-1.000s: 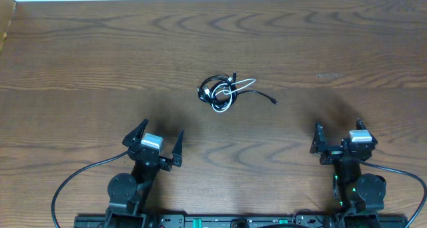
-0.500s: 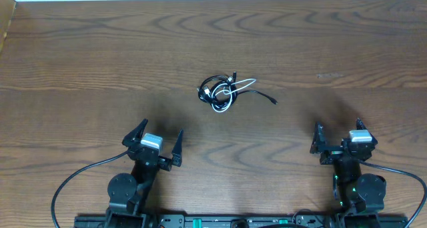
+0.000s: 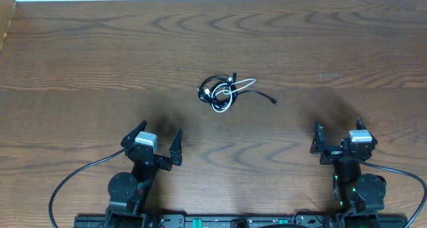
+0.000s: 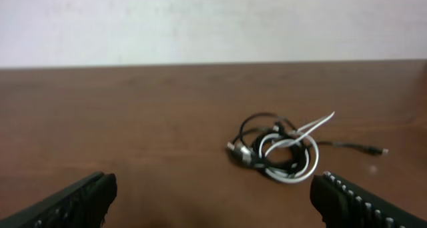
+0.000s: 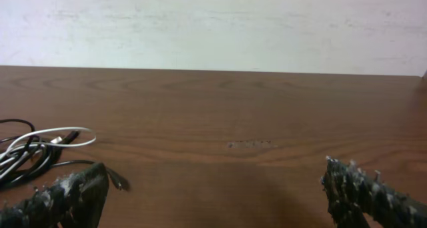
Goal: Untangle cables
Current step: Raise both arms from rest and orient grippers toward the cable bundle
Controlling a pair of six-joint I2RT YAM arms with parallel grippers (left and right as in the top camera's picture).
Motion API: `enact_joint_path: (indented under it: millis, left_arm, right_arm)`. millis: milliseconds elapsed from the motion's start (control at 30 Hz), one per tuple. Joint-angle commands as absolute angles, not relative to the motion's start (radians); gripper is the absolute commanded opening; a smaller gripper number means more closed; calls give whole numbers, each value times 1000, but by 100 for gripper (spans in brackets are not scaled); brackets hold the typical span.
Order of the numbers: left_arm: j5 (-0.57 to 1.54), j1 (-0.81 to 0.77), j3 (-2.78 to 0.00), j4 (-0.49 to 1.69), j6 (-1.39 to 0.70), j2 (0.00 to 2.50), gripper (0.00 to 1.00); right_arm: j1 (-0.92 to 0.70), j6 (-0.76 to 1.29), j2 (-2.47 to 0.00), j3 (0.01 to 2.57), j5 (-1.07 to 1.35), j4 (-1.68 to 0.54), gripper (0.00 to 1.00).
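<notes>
Fingers (image 4: 73,203) of the left gripper (image 3: 160,130) splayed wide, nothing between them; right gripper (image 3: 338,126) likewise fully spread and empty; both hover well above the near edge of the wooden table (image 3: 80,55), a stance that reads as readiness, no reach begun. Cables (image 3: 223,93) lie mid-table in one small knot, black and white cords looped through each other, well apart from either gripper; one black plug end (image 3: 273,101) trails off to the right. Knot is somewhat nearer the left arm; left wrist view has it ahead and right of centre, right wrist view catches only its edge. Judgement: untangling not yet started; wide jaws suit a first pinch on a loose strand.
</notes>
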State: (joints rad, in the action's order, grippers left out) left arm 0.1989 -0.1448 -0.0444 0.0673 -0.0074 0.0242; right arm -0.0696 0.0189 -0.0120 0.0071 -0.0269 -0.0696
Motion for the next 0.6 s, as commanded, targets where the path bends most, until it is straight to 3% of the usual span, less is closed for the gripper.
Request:
enact_joint_path:
  millis: [0,567]
  left_arm:
    - [124,-139,-76,144,-86,71,98]
    - [83,-139,-347,264,-111,493,98]
  right_arm:
    - [-73,28,-6,6,-35,-72,99]
    - [-73,29,-6,6,-35,-64,99]
